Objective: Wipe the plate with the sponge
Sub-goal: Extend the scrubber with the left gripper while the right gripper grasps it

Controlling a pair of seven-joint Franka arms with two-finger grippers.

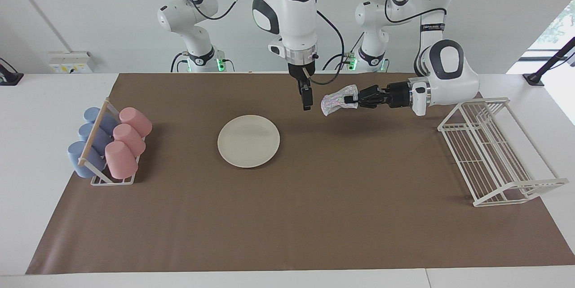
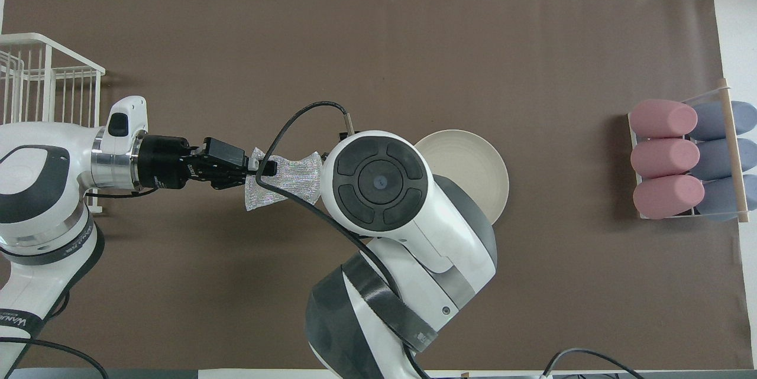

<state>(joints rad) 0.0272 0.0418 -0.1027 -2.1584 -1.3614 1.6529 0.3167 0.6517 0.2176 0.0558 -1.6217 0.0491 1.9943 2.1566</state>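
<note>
The left gripper (image 1: 351,99) holds the sponge (image 1: 334,101) pinched in its fingers, in the air over the surface. The plate (image 1: 248,140) lies at the sponge's 8 o'clock in the facing view. The right gripper (image 1: 307,101) hangs beside the sponge; whether its fingers are parted cannot be told.

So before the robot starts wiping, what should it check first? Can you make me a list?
1. Sponge held: the small silvery mesh sponge is pinched in the left gripper, up in the air. Ok.
2. Plate ready: the round cream-white plate lies flat and bare on the brown mat. Ok.
3. Sponge over the plate: it hangs over the mat beside the plate, toward the left arm's end. Not ok.
4. Path free: the right gripper hangs between sponge and plate. Not ok.
5. Right gripper's fingers: cannot tell.
6. Pink and blue cups in their rack and the white wire rack stand apart from the plate. Ok.
</note>
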